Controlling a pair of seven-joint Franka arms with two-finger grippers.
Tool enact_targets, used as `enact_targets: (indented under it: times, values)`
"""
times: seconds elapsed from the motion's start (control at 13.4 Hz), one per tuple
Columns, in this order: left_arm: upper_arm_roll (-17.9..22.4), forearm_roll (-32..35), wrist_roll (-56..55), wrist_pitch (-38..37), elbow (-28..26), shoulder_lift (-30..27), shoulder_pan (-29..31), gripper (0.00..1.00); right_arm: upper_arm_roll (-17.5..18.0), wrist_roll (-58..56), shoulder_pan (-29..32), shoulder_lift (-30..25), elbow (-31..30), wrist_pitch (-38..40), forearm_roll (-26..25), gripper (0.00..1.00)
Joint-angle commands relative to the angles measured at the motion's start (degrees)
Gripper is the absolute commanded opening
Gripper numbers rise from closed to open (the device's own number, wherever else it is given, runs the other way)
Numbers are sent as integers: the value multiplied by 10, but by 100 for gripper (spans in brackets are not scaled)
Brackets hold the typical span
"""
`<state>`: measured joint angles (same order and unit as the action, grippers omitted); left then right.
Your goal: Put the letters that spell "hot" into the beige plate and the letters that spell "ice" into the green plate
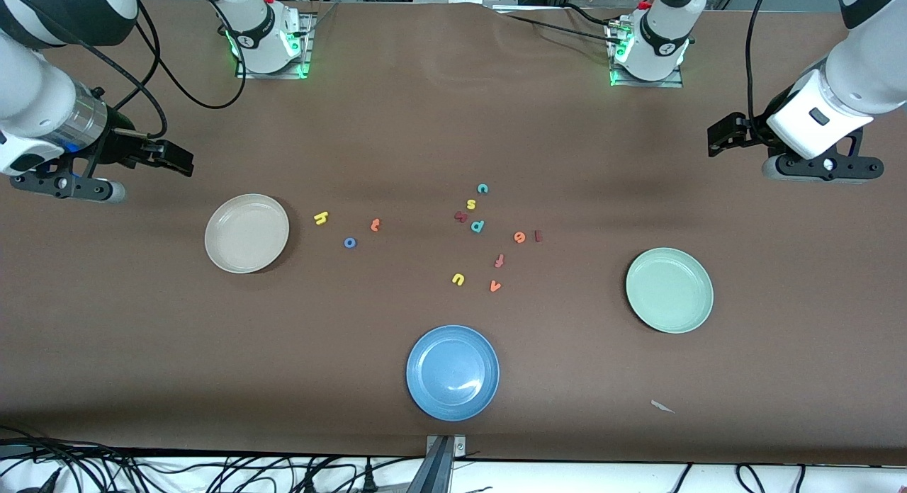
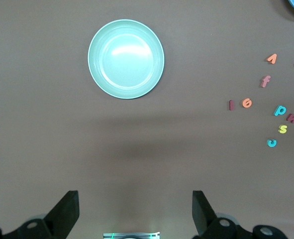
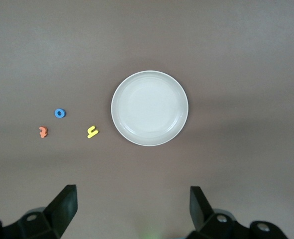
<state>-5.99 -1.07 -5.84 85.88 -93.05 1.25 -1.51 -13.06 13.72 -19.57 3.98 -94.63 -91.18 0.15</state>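
Observation:
The beige plate [image 1: 246, 232] [image 3: 149, 108] lies bare toward the right arm's end. Beside it are the yellow h [image 1: 321, 217] [image 3: 92, 131], orange t [image 1: 375, 225] [image 3: 43, 132] and blue o [image 1: 349, 243] [image 3: 60, 113]. The green plate [image 1: 669, 290] [image 2: 126, 59] lies bare toward the left arm's end. Teal c [image 1: 482, 189] [image 2: 271, 143], orange e [image 1: 519, 236] [image 2: 246, 103] and dark red i [image 1: 538, 236] [image 2: 231, 104] sit mid-table. My right gripper [image 1: 170, 157] [image 3: 133, 209] hangs open above the table near the beige plate. My left gripper [image 1: 723, 135] [image 2: 136, 211] hangs open, holding nothing.
A blue plate [image 1: 453, 372] lies nearest the front camera. Among the middle letters are a yellow s [image 1: 471, 203], teal p [image 1: 477, 226], reddish f [image 1: 499, 260], yellow u [image 1: 458, 279] and orange v [image 1: 495, 286]. A paper scrap [image 1: 662, 406] lies near the front edge.

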Motion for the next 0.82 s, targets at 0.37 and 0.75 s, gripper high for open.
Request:
enact_targets:
  times: [0.37,0.75]
  values:
    - [-1,5,10,-10,12,5,-6,100,9,11,-6,7,-8,-2,-7,100]
    - [-4,4,9,-10,12,13,-13,100,17,60,-7,10,-16,-5,-7,100]
